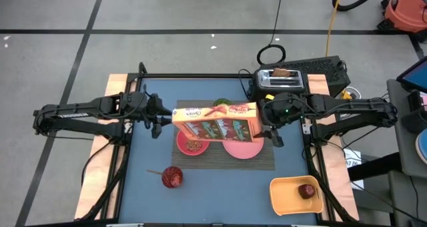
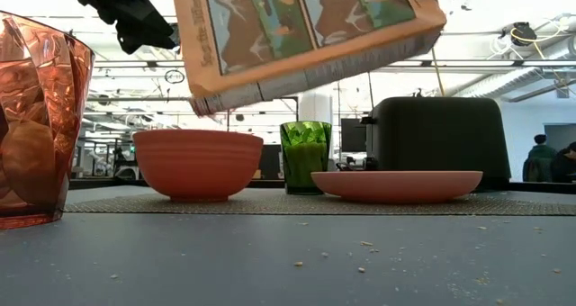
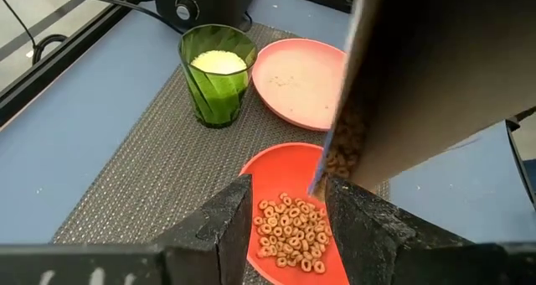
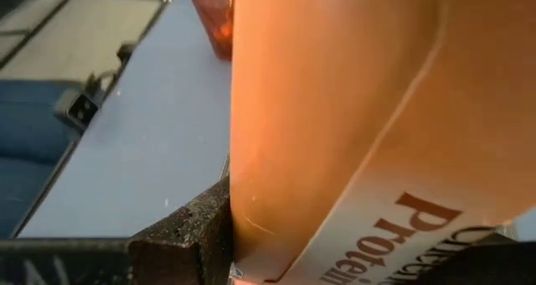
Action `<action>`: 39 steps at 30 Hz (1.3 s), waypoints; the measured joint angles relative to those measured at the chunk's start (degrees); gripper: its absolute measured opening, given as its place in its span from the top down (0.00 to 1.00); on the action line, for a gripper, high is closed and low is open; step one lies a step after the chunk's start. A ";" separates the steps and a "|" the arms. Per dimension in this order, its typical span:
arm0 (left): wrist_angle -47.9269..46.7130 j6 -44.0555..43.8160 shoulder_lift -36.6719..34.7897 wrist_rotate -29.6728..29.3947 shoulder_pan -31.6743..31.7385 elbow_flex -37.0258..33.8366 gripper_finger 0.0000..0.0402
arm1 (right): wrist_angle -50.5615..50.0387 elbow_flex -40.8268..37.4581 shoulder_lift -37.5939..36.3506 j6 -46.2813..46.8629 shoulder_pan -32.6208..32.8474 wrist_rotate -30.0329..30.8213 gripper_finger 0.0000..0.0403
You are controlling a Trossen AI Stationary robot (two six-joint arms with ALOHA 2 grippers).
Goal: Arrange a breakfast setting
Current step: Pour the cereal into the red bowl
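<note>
- The dark striped placemat (image 1: 230, 157) lies on the blue table top (image 1: 220, 190) and serves as the landmark for everything below.
- The Cheerios cereal box (image 1: 217, 122) hangs in the air above the placemat, lying lengthwise and tilted, its left end lower in the low view.
- The right gripper (image 1: 268, 123) clamps the box at its right end; in the right wrist view a dark finger (image 4: 197, 230) presses against the orange cardboard.
- The left gripper (image 1: 159, 120) sits at the box's left end, above the placemat's left edge. Its fingers (image 3: 230, 222) stand apart in the left wrist view, with the box's open corner beside them; whether they grip the box cannot be told.
- The pink-red bowl (image 1: 191, 144) stands on the placemat's left part, under the box's open end, with cereal rings (image 3: 293, 226) in it.
- The larger pink plate (image 1: 242, 147) rests on the placemat's right part, beside the bowl.
- A green cup (image 3: 218, 75) stands on the placemat's far side, behind bowl and plate.
- The black toaster (image 1: 280, 82) stands beyond the placemat's far right corner, with a brown toast slice (image 1: 283, 73) in a slot.
- A red faceted glass (image 1: 171, 177) stands off the placemat, near its front left corner.
- An orange tray (image 1: 293, 199) lies past the placemat's front right corner, holding the small red apple (image 1: 306, 191).
</note>
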 joint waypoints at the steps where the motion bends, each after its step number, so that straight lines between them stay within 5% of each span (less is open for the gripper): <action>1: 0.00 -0.11 -0.01 0.01 0.00 0.00 0.61 | -1.47 -0.01 0.01 0.00 0.00 0.00 0.48; 39: 0.00 -0.09 0.00 0.02 0.02 0.00 0.61 | 0.23 -0.07 0.06 -1.36 0.02 1.53 0.48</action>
